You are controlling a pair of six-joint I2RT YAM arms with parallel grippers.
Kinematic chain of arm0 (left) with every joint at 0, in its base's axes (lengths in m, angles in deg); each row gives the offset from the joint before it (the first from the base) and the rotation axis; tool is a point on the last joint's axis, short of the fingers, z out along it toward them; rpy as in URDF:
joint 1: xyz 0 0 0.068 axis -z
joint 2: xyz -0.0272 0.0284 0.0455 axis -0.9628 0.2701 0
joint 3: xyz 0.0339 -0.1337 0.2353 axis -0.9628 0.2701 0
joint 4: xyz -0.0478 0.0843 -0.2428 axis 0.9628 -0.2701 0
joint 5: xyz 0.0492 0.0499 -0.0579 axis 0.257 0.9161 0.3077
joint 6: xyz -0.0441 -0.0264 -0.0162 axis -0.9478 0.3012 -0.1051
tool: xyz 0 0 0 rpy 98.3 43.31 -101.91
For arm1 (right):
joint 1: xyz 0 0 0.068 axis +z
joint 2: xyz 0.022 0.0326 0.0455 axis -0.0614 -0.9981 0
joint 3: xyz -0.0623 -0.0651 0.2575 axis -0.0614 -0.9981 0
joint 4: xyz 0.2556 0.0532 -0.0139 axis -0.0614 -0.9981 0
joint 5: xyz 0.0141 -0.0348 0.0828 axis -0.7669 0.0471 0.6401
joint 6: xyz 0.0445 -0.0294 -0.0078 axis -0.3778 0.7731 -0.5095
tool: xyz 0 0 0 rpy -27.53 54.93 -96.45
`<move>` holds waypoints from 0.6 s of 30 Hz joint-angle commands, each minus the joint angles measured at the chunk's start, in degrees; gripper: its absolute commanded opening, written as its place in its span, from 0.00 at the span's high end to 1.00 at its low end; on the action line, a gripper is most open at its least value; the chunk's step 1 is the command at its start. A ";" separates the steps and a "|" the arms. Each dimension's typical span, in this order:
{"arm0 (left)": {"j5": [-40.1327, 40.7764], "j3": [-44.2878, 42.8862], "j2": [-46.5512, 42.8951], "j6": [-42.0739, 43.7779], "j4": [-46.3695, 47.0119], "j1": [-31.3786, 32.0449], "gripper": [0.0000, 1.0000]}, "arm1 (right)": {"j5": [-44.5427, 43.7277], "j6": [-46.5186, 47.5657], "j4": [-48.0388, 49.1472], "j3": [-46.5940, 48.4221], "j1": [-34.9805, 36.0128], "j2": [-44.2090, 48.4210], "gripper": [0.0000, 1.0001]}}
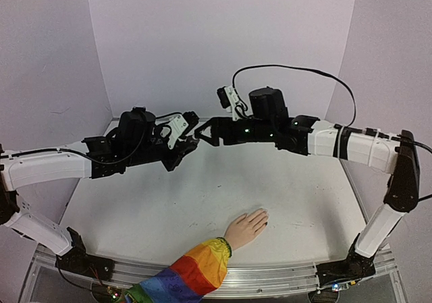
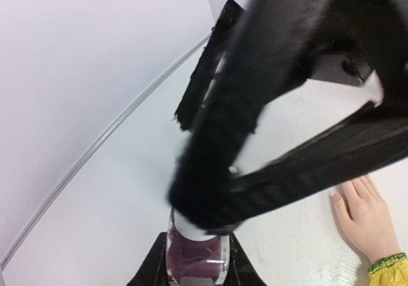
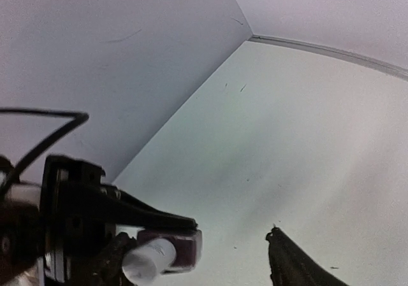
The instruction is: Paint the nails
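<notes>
Left wrist: L end effector clamped on polish bottle; R end effector apart, by bottle top.

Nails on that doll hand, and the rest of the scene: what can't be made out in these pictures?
- Nails: too small from the top camera; one dark speck shows, nothing more.
- Polish bottle: cut off by the bottom edge of the left wrist view, its top partly behind the blurred right gripper.
- Whether the right gripper is open or shut: blur hides it in the left wrist view, but its own wrist view shows both fingers, wide apart.
</notes>
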 commanded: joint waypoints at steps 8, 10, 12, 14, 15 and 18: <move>-8.93 -1.84 0.01 -1.08 3.57 -0.92 1.00 | 9.86 8.97 -1.73 -3.04 -3.26 9.38 0.20; -9.32 -1.95 0.17 -1.16 3.41 -0.92 1.00 | 11.37 9.05 -2.22 -1.57 -3.29 7.90 0.25; -9.39 -2.09 0.25 -1.17 3.30 -0.92 1.00 | 12.22 8.96 -2.71 0.17 -3.18 6.46 0.31; -9.39 -2.05 0.25 -1.08 3.14 -0.92 1.00 | 13.12 8.92 -2.87 1.43 -3.17 5.22 0.35; -9.34 -2.13 0.24 -1.01 3.12 -0.92 1.00 | 13.44 8.92 -2.92 1.97 -3.14 4.80 0.36; -9.30 -2.21 0.31 -0.90 2.97 -0.92 1.00 | 13.93 9.00 -2.99 3.32 -2.70 3.52 0.40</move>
